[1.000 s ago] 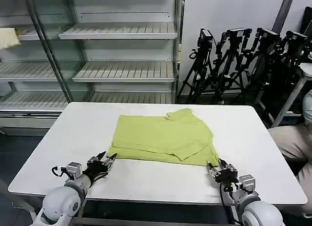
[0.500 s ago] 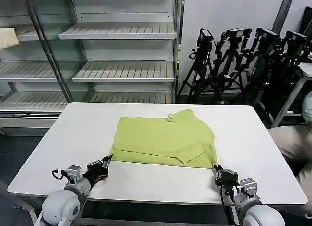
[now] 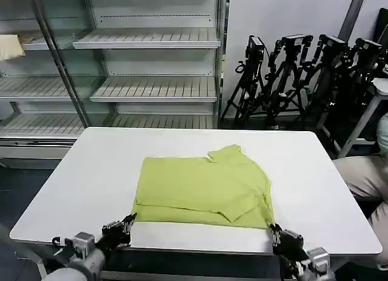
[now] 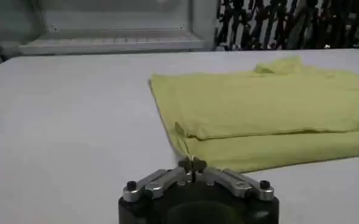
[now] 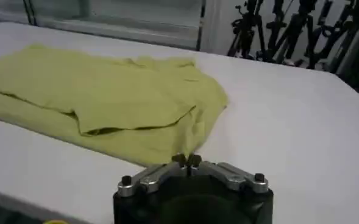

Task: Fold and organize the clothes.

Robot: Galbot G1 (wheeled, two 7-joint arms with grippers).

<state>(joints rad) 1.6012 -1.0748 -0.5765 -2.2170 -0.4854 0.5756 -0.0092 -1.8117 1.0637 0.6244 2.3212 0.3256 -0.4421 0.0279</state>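
Observation:
The lime-green T-shirt (image 3: 203, 184) lies folded into a rough rectangle on the white table (image 3: 91, 165), its near hem close to the table's front edge. My left gripper (image 3: 128, 220) is at the shirt's near left corner, shut on the hem, as the left wrist view shows it (image 4: 192, 163) pinching the T-shirt (image 4: 264, 115). My right gripper (image 3: 274, 229) is at the near right corner. It is shut too (image 5: 186, 160), with the T-shirt's edge (image 5: 106, 97) between its tips. A sleeve flap is folded over the top layer.
Empty metal shelves (image 3: 151, 87) stand behind the table, with a pale cream cloth (image 3: 11, 46) on the upper left shelf. Black tripods (image 3: 303, 81) cluster at the back right. Bare tabletop lies left, right and behind the shirt.
Both grippers have drawn back toward the table's front edge, and the shirt has slid with them, its near hem now nearer the edge.

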